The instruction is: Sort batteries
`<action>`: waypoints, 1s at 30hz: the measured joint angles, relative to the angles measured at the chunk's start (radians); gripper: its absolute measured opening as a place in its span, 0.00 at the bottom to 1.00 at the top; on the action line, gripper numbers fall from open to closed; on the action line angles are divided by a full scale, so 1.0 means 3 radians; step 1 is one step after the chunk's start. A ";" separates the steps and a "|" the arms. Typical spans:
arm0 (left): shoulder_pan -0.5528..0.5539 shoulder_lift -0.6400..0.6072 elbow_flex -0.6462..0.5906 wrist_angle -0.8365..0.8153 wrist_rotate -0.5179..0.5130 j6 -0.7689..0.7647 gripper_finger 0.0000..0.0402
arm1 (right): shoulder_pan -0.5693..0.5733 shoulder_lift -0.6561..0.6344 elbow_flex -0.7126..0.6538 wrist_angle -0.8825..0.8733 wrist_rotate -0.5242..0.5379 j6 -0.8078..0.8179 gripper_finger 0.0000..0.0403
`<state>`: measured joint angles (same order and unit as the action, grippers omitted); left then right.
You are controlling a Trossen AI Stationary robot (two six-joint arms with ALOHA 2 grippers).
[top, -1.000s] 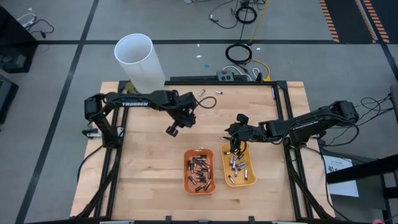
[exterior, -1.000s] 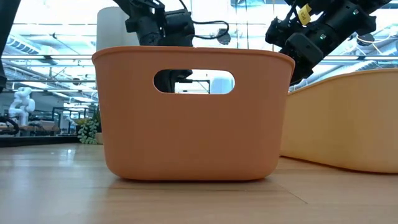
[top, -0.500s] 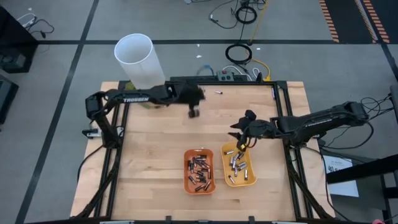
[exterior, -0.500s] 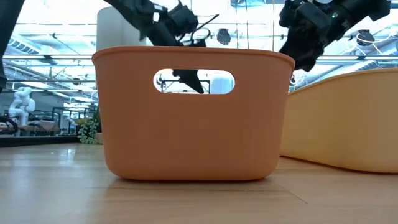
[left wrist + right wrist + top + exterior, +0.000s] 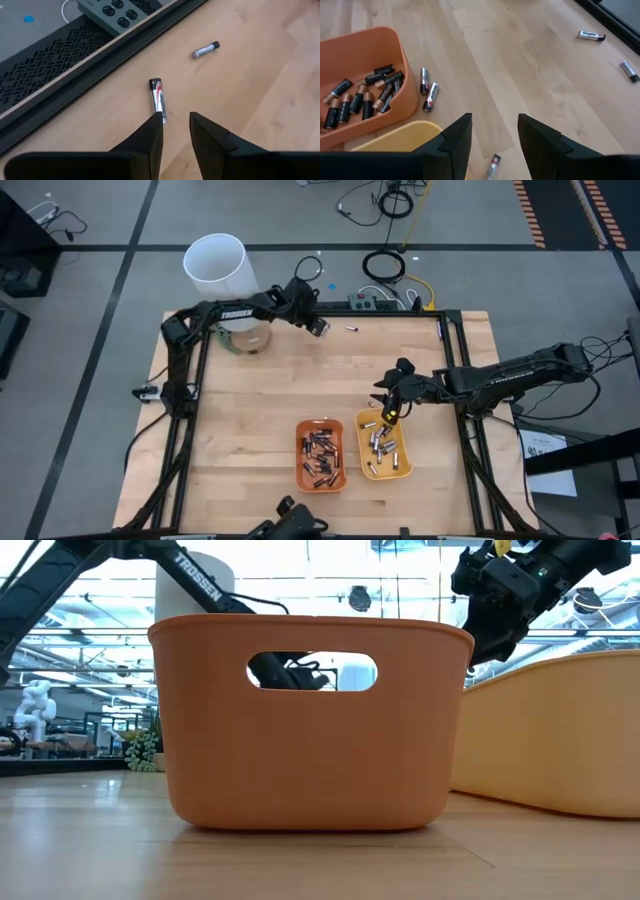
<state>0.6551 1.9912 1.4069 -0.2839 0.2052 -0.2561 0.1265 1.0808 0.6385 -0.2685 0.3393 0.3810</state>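
Observation:
My left gripper [image 5: 176, 120] is open near the table's far edge [image 5: 320, 328], fingers slanting down. A silvery battery [image 5: 157, 97] lies on the wood just ahead of one fingertip; whether they touch, I cannot tell. Another battery [image 5: 205, 49] lies farther off. My right gripper [image 5: 495, 125] is open with nothing between its fingers, hanging above the far end of the yellow tray [image 5: 384, 444]. The orange tray [image 5: 321, 454] holds several dark batteries with coppery ends [image 5: 362, 95]. Two loose batteries [image 5: 427, 90] lie beside it.
A tall white tube [image 5: 222, 275] stands at the table's far left corner. A black rail [image 5: 60, 70] and a power strip [image 5: 365, 302] run along the far edge. More loose batteries [image 5: 591, 35] lie on the bare wood between the trays and the far edge.
My left gripper has swung from the table's middle toward the far edge, rolling about its own line and sinking a little. My right gripper has risen slightly from the yellow tray.

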 joint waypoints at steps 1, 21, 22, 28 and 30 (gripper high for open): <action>-0.0009 0.0028 0.0013 0.0026 0.0000 -0.0002 0.26 | 0.0000 0.0000 0.0000 -0.0014 0.0000 0.0000 0.37; -0.0251 0.0822 0.1070 -0.0890 -0.0605 0.0261 0.26 | 0.0000 0.0001 0.0001 0.0026 -0.0001 -0.0011 0.37; -0.0248 0.0862 0.1118 -0.0938 -0.0603 0.0261 0.26 | -0.0001 0.0002 0.0001 0.0028 -0.0001 -0.0011 0.37; -0.0202 0.0988 0.1400 -0.1165 -0.0447 0.0263 0.26 | 0.0000 0.0002 0.0001 0.0031 -0.0001 -0.0011 0.37; -0.0184 0.1021 0.1451 -0.1174 -0.0434 0.0262 0.26 | 0.0000 0.0002 0.0001 0.0031 -0.0001 -0.0011 0.37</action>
<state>0.5998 2.2974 1.8422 -0.6362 0.0751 -0.1776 0.1264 1.0813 0.6388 -0.2592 0.3389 0.3779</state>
